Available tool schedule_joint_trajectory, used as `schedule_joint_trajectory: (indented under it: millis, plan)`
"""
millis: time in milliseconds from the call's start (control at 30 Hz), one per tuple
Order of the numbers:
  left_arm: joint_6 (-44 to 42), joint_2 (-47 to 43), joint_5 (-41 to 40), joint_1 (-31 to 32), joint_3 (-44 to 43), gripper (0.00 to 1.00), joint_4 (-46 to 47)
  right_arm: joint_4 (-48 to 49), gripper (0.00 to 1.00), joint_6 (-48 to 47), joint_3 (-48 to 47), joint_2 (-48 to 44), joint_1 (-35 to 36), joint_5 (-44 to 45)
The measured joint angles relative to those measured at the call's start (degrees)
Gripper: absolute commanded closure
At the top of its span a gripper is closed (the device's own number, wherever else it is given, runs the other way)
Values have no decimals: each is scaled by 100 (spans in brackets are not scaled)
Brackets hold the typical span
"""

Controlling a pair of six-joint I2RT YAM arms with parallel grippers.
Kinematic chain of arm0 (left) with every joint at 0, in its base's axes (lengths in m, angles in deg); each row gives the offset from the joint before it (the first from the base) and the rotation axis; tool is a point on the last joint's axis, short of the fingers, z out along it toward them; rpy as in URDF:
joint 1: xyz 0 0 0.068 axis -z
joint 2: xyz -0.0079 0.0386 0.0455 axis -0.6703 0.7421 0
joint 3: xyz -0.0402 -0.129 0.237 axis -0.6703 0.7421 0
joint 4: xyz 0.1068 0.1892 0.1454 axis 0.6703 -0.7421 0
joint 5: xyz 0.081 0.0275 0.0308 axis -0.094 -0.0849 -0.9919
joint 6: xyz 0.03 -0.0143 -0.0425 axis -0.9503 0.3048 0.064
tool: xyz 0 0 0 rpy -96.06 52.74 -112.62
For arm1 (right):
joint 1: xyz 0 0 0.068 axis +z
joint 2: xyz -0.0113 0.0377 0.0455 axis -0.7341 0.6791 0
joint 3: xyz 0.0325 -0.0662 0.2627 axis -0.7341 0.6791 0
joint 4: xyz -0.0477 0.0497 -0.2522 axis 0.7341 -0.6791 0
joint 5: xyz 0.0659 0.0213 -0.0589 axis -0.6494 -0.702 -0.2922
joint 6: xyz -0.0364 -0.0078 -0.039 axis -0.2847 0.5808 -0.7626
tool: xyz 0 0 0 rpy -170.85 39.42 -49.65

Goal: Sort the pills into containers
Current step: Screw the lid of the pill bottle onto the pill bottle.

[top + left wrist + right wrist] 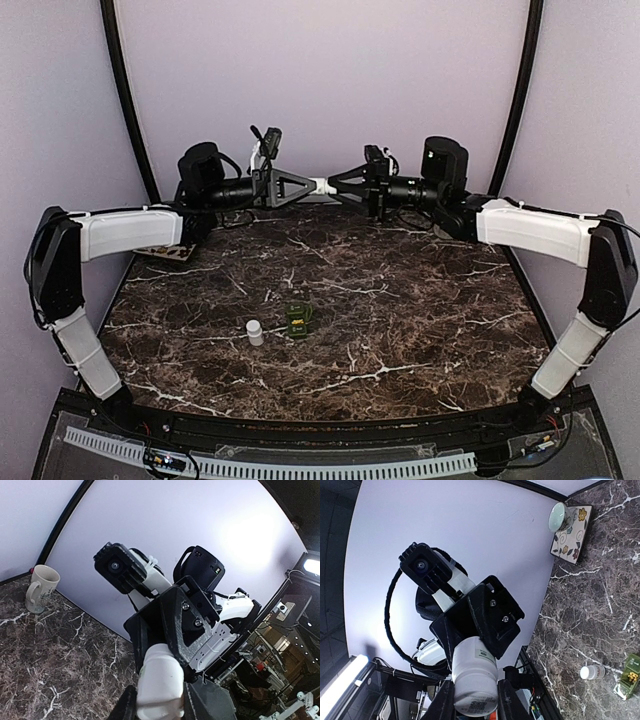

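At the far left of the bench [420, 300], one of two cups stands on one flowered tile [572, 532], well apart from the work. Next, high over the back of the bench, the left hand [308, 187] is clamped on one end of a white pill bottle [475, 680]. The right hand [330, 185] is clamped on the other end, so the two hands meet nose to nose with the bottle bridging them. The bottle's long axis runs left to right, along the line from hand to hand, and it hangs clear of the bench. This is probably the twisting-off of its cap.

Lower down, near the front middle, a second small white bottle [255, 331] stands upright. Just beside it on the right, not touching, sits the green container [299, 318]. The container lies below both hands and nearer the bases, a shade left of the midline, so the left arm is likely slightly nearer. Its long axis seems to run front to back. The count is two white bottles, one green container, two cups and one tile; no loose pills can be counted
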Motion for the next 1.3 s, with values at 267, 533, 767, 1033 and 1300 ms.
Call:
schedule_joint_trajectory:
  millis: [267, 533, 767, 1033, 1300]
  plan:
    - [-472, -146, -426, 22, 214, 100, -7, 1047, 91, 1252, 238, 256, -26, -11]
    - [-1257, -485, -896, 133, 417, 100, -160, 1646, 90, 2297, 304, 328, -17, -50]
    - [-1768, -632, -990, 168, 461, 100, -457, 1255, 90, 2323, 153, 328, -4, -140]
    - [-1836, -234, -367, 0, -203, 100, -940, -142, 89, 1355, -496, 328, -98, -210]
    - [-1132, 214, 411, -87, -278, 100, -739, -1596, 89, 243, -765, 282, -129, -297]
